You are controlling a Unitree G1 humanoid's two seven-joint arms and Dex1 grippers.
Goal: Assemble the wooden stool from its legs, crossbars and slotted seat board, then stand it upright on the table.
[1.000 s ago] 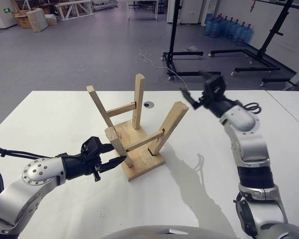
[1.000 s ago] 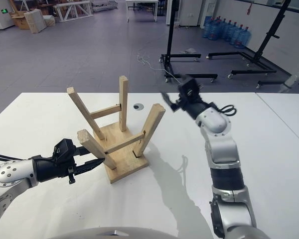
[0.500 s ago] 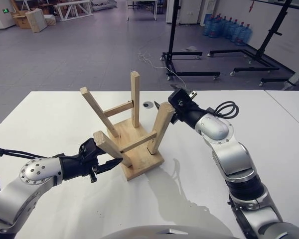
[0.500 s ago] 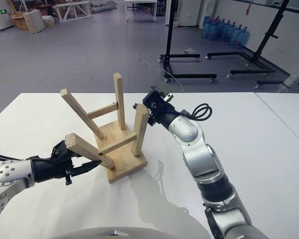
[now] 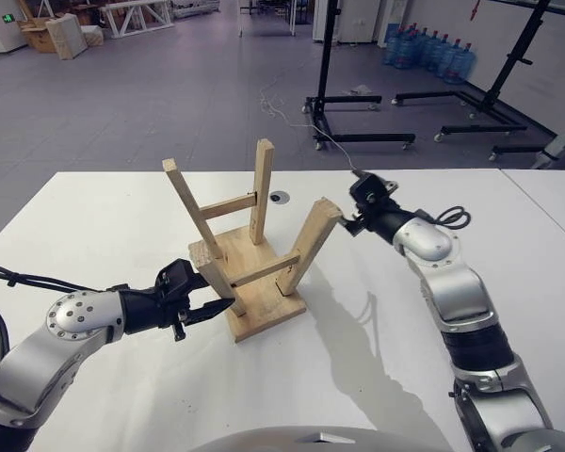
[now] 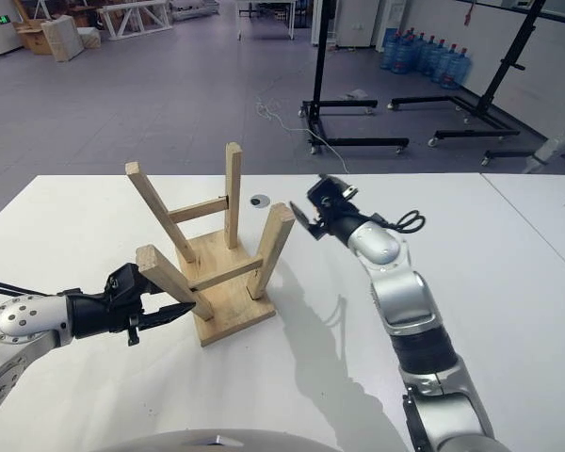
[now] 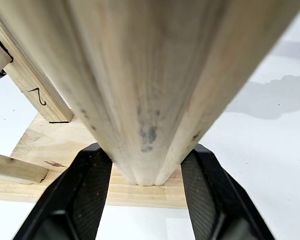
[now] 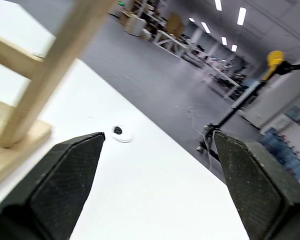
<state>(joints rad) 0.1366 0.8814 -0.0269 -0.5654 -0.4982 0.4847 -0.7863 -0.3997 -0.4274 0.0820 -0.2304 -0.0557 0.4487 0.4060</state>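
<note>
left gripper point(image 5: 213, 306) low over table point(image 5: 94, 226), fingers point(image 7: 90, 197) pinched on near leg point(image 5: 215, 273) partway up, well above seat board point(image 5: 264, 315). stool point(image 6: 212, 259) upside down near table centre, board flat on table, four legs up and splayed. crossbar point(image 5: 264, 268) joins near leg to right leg point(image 5: 306, 247); second crossbar point(image 5: 228, 206) between back legs point(image 5: 261, 188). right gripper point(image 5: 350, 212) raised, fingers spread wide, just beside top end of right leg, nothing between them. small round grommet point(image 5: 280, 198) on table behind stool

Inverted stool point(image 5: 262, 303) on table point(image 5: 94, 217), left pincer point(image 5: 218, 308) left of it, right pincer point(image 5: 355, 213) right
</note>
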